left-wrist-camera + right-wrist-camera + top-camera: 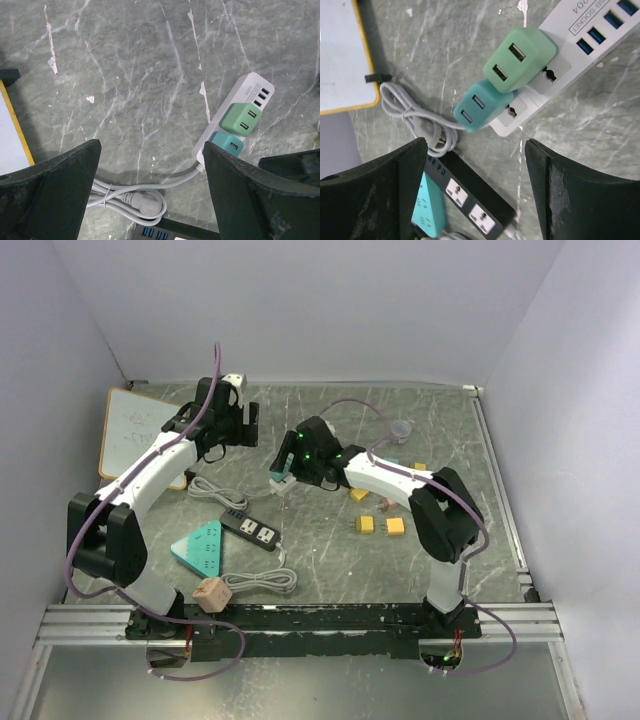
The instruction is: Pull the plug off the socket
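The white socket strip (580, 67) lies on the marble tabletop (125, 75) with a green plug (520, 57) and a teal plug (480, 105) seated side by side at its cord end. The right jaws hang wide open above both plugs, gripping nothing; the left jaws, also open and empty, hover beside the strip

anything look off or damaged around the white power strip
Nothing stands out: the light green adapter and the teal adapter sit plugged into the white power strip, its cord neatly bundled.
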